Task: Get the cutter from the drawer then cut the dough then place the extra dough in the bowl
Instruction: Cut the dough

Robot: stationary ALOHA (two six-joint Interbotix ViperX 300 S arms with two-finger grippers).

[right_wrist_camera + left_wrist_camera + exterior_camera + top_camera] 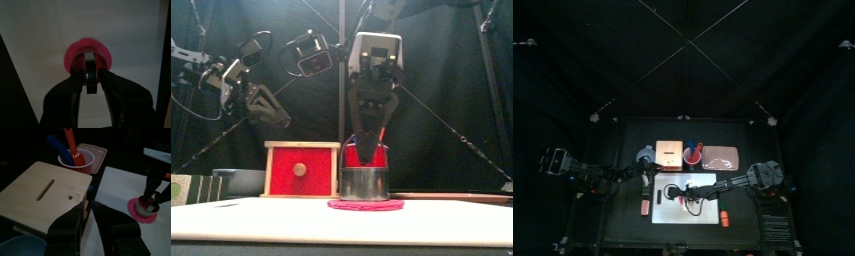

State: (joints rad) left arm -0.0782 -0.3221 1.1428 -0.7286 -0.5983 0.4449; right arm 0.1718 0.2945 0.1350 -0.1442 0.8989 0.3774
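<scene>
Top view: the right tool [683, 192] stands over the white board [704, 182]. The left tool [643, 177] is near the board's left edge. Bowl [644, 155], wooden box [671, 153], red cup [694, 152] and pink tray [723, 157] line the bench behind.

Front view: the cutter [364, 182] stands on the dough [366, 205], directly under the right tool.

Left wrist view: the left tool's jaws sit close together, empty, over the box top.

Right wrist view: here too the grip is visible, with the jaws pinched on the cutter's wire handle and the dough beneath.
</scene>
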